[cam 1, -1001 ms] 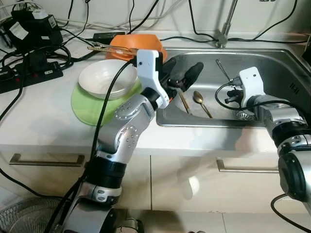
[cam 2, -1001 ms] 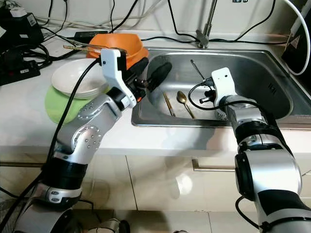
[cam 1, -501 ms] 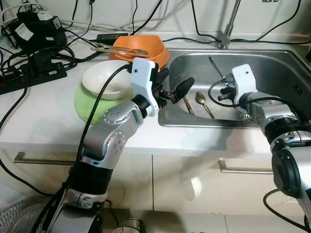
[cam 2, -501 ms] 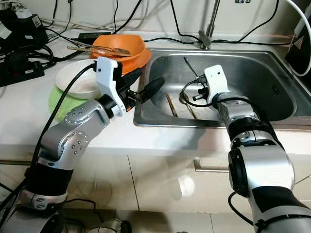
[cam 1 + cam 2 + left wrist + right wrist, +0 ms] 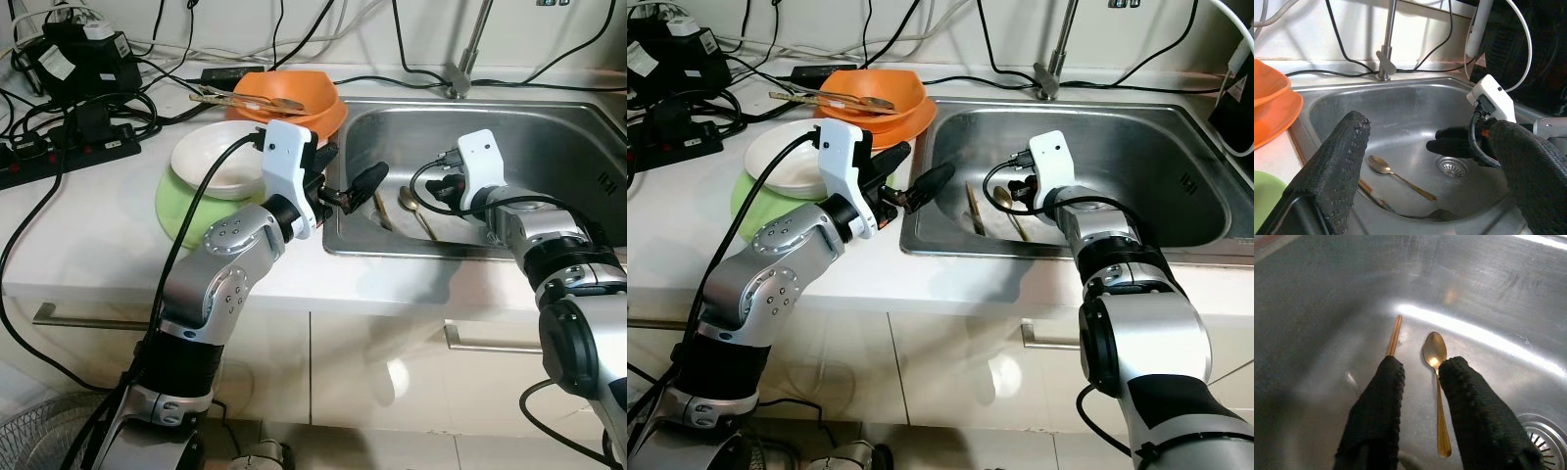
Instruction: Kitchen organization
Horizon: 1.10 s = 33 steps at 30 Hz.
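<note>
You had the sink (image 5: 558, 196) in front, steel basin, with the gold spoon (image 5: 1436, 382) and a pair of chopsticks (image 5: 1394, 335) lying flat on its floor just beside each other, drain strainer (image 5: 1452, 166) near them. On the counter to your left sat the stack: white bowl (image 5: 217, 166) sitting on the green plate (image 5: 181, 211), orange bowl (image 5: 294, 93) behind with utensils across it. Your right gripper (image 5: 1420, 396) was down in the basin, fingers parted narrowly and empty, one finger over the chopstick side and the other partly over the spoon's handle. Your left gripper (image 5: 348, 186) hung at the sink's left rim, fingers spread wide, holding nothing. Risks, as I judged them: the spoon lay flat on slick steel, so a close from there could have skated it away or pinched only the thin handle and let it swing out on lifting; the fingers straddled the gap between spoon and chopsticks, so you might have caught neither or dragged both. The left gripper sat close to the bowl stack, and a careless swing could have knocked the white bowl. No readable brands or writing; labels on the black adapters (image 5: 83, 59) were too small to read.
</note>
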Available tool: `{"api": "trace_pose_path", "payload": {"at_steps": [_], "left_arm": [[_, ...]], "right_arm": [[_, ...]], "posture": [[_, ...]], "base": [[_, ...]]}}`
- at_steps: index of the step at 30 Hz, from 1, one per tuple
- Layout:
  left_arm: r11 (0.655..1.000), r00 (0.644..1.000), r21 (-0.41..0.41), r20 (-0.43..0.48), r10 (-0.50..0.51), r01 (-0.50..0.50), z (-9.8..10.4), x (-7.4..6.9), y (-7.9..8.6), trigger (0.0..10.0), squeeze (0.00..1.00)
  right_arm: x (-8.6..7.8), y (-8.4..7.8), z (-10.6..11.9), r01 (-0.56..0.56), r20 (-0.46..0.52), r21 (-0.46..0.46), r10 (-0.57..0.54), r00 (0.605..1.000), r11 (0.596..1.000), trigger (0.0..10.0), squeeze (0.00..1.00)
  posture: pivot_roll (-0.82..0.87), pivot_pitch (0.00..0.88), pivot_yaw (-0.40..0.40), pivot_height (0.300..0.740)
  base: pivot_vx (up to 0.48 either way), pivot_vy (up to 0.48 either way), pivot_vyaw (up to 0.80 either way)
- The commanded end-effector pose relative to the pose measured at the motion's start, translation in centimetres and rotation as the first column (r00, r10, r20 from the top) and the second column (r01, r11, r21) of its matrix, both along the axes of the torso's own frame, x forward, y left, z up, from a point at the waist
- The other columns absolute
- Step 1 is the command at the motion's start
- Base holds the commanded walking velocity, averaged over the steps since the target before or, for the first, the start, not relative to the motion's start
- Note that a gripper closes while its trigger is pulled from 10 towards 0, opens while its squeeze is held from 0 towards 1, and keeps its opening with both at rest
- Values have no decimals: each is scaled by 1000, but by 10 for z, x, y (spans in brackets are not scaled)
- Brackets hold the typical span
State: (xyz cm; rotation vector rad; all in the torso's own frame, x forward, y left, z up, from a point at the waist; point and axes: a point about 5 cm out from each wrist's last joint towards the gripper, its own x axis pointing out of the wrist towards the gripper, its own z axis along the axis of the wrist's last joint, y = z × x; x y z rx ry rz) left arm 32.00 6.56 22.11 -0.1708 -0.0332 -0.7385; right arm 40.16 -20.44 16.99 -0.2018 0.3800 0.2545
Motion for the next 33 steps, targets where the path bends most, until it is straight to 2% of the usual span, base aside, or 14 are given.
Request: {"api": "trace_pose_path", "payload": {"at_steps": [1, 7, 9, 10, 13, 14, 21, 23, 24, 25, 26, 27, 28, 33], "left_arm": [[1000, 1000, 16, 20, -4, 3, 5, 1, -1, 10000, 0], [999, 999, 31, 36, 9, -10, 7, 2, 0, 10000, 0], [997, 995, 38, 77, 58, -61, 11, 4, 3, 10000, 0], [997, 994, 29, 81, 67, -70, 13, 5, 5, 10000, 1000], [995, 991, 34, 104, 88, -92, 16, 6, 8, 10000, 1000], [993, 987, 42, 118, 108, -114, 17, 8, 11, 10000, 1000], [983, 968, 49, 192, 162, -174, 27, 14, 17, 10000, 1000], [970, 942, 30, 249, 226, -241, 40, 18, 25, 10000, 918], [968, 939, 25, 252, 235, -249, 42, 18, 26, 10000, 918], [958, 926, 30, 269, 266, -284, 44, 21, 30, 10000, 600], [950, 916, 36, 280, 287, -309, 45, 22, 33, 10000, 600], [935, 898, 38, 295, 327, -353, 46, 23, 37, 10000, 557], [913, 873, 37, 311, 375, -406, 47, 24, 42, 10000, 35], [877, 838, 67, 339, 428, -476, 52, 32, 62, 10000, 0]], "right_arm": [[2, -2, 8, 3, 11, 7, -3, 1000, 1000, 10000, 1000], [4, -1, 15, 2, 37, 24, -3, 999, 1000, 10000, 1000], [10, 1, 36, 14, 123, 109, -28, 992, 994, 10000, 1000], [12, 1, 45, 17, 164, 132, -38, 986, 991, 10000, 1000], [15, 1, 64, 14, 248, 177, -58, 967, 984, 10000, 1000], [15, 2, 76, -4, 310, 201, -60, 949, 980, 10000, 1000], [14, 6, 91, -20, 384, 210, -64, 921, 977, 10000, 1000], [11, 14, 103, -73, 421, 238, -35, 907, 969, 10000, 1000], [10, 15, 104, -80, 426, 239, -30, 904, 968, 10000, 1000], [7, 18, 109, -109, 443, 245, -12, 896, 963, 10000, 847], [5, 20, 112, -128, 455, 249, 0, 891, 960, 10000, 847], [1, 25, 117, -165, 468, 255, 28, 883, 953, 10000, 0], [-5, 30, 122, -208, 479, 260, 61, 876, 943, 10000, 0], [-21, 39, 126, -276, 474, 260, 126, 871, 925, 10000, 0]], "posture": [[113, 24, 44, 740], [111, 26, 43, 740], [109, 27, 36, 740], [107, 28, 35, 740], [106, 29, 35, 740], [89, 30, 41, 740], [79, 32, 44, 740], [76, 32, 45, 740], [75, 31, 44, 740], [76, 31, 45, 740], [76, 31, 45, 740], [75, 31, 45, 740], [75, 32, 46, 740], [72, 34, 53, 740]], "base": [[0, 0, 0], [0, 0, 0], [0, 0, 0], [0, 0, 0], [0, 0, 0], [0, 0, 0], [0, 0, 0], [0, 0, 0], [0, 0, 0], [0, 0, 0], [0, 0, 0], [0, 0, 0], [0, 0, 0], [0, 0, 0]]}}
